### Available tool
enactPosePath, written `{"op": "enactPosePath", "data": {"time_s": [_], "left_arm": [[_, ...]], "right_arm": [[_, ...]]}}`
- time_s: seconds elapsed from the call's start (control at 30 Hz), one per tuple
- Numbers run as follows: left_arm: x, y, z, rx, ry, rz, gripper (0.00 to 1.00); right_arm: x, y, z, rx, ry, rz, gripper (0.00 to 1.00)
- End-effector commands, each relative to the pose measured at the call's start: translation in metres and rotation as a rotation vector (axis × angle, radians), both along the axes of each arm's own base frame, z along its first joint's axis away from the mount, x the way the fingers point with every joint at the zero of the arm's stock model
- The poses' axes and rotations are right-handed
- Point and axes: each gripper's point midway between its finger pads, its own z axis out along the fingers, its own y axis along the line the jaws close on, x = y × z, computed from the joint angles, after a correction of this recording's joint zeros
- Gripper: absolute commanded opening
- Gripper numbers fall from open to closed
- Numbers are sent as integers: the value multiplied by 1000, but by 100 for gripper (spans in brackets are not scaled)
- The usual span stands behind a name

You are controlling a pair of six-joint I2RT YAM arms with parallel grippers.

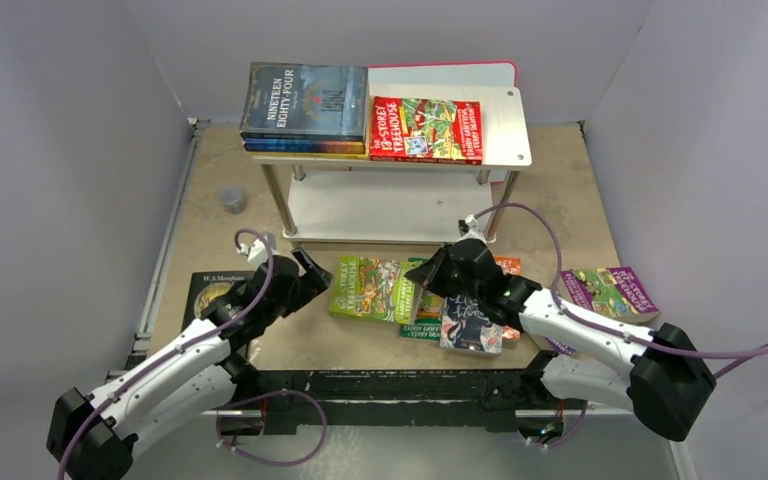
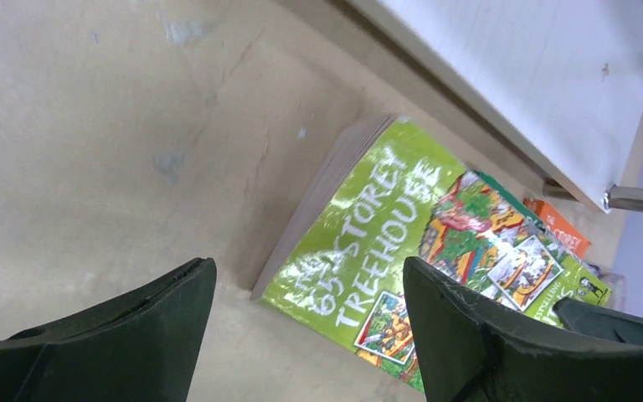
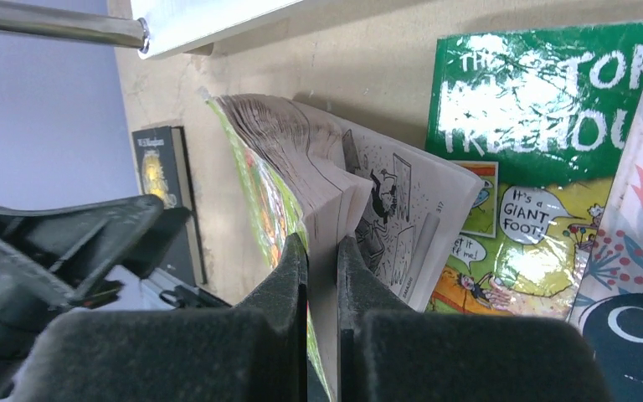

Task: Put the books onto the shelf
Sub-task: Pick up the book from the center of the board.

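Observation:
The shelf [image 1: 505, 120] carries a dark blue "Nineteen Eighty-Four" stack [image 1: 305, 100] and a red Treehouse book [image 1: 425, 130] on its top board. The lower board [image 1: 380, 205] is bare. A lime-green Treehouse book [image 1: 365, 288] [image 2: 368, 226] lies below the shelf. My right gripper [image 1: 425, 275] [image 3: 322, 247] is shut on a bundle of its pages [image 3: 301, 142], which fan upward at that edge. My left gripper [image 1: 305, 265] [image 2: 310, 268] hangs open over the book's spine corner, holding nothing. Further books lie on the table: green [image 3: 552, 100], floral [image 1: 470, 325], orange [image 2: 561, 230], purple [image 1: 615, 290], black [image 1: 210, 295].
A small grey cup [image 1: 231, 200] stands at the left near the shelf leg [image 1: 280, 200]. A pink-edged white board [image 1: 440, 70] leans behind the shelf. Grey walls close in on three sides. The lower board's edge [image 2: 536, 75] and a leg [image 2: 640, 201] lie close beyond the lime-green book.

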Motion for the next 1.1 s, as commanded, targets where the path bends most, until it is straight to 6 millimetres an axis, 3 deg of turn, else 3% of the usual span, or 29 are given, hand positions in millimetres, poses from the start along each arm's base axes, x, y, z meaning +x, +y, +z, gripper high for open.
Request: {"op": "enactPosePath", "data": {"time_s": [0.0,0.13,0.37,0.57,0.83,1.07], "left_arm": [[-7,-22,-12,-230,21,15,82],[-8,-31,-19,-383,-14,39,82],[-6,-39,-25,-442,-33,23,82],[-1,-46,-23,-621,-50,80,81],[21,-33,4,-696,-158,211,73],[37,-33,24,-836,-213,282,55]], "right_arm": [[6,11,42,226,3,-41,0],[6,10,43,337,84,-111,0],[10,19,48,469,171,-138,0],[9,23,51,528,227,-144,0],[5,23,45,537,271,-154,0],[-4,26,43,532,278,-94,0]]}}
